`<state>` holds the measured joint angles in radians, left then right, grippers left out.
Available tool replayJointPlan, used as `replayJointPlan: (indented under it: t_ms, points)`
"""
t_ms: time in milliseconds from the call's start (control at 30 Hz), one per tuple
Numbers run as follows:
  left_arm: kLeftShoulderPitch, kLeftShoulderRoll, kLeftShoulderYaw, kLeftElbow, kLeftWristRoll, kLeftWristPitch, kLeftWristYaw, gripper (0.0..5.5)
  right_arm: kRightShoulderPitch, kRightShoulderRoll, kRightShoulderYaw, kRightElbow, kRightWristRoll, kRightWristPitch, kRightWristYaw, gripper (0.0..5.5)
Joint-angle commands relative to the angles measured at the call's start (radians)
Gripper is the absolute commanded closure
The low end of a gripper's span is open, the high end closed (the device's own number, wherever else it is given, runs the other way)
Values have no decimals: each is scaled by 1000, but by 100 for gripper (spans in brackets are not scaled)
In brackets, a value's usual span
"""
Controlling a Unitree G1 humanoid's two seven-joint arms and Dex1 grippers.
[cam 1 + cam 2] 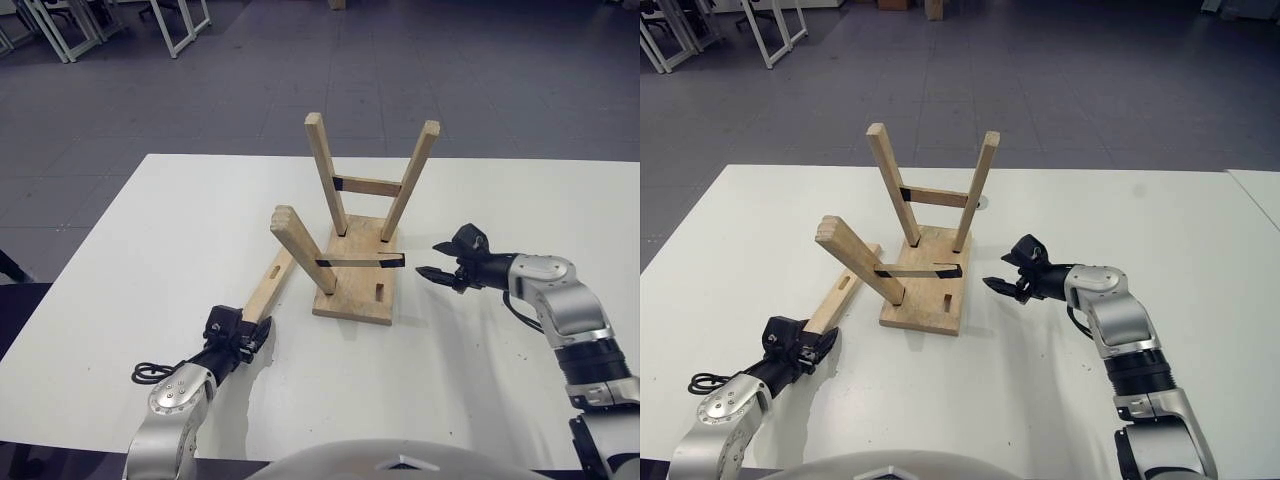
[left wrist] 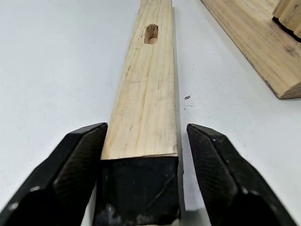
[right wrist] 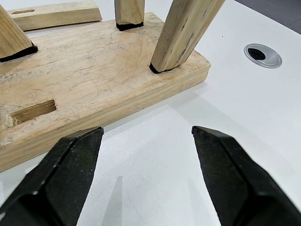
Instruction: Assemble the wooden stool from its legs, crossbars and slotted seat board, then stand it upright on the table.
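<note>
While the seat board (image 1: 352,300) lies on the worktop (image 1: 450,380) with three legs (image 1: 325,170) fitted, the loose leg (image 1: 268,283) lies flat at its left. Left gripper (image 1: 255,338) fingers straddle its near end, unclamped; right gripper (image 1: 428,258) fingers gape empty just right of the board.

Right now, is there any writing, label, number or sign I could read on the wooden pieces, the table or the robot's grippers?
None: no text can be read on the seat board, the loose leg, the table, the left gripper or the right gripper.
The black bands on the wood are plain marks, not lettering.
</note>
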<state>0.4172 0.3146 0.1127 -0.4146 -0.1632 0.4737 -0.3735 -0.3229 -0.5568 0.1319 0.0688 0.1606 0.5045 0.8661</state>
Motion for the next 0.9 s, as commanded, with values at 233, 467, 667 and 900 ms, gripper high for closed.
replayJointPlan:
  t_ms: [233,467,667,900]
  points:
    - [-52,20,1,-1,-37,92,6,347,-32,3,-8,-1,11,18,-6,202]
    - [-155,44,56,-30,-48,121,35,348,-40,12,-9,-9,17,26,-15,202]
    - [-193,36,97,-49,-74,96,48,348,-41,15,-13,-9,15,20,-20,202]
    - [-536,114,339,-49,-180,16,117,348,-175,0,-135,57,46,32,-90,202]
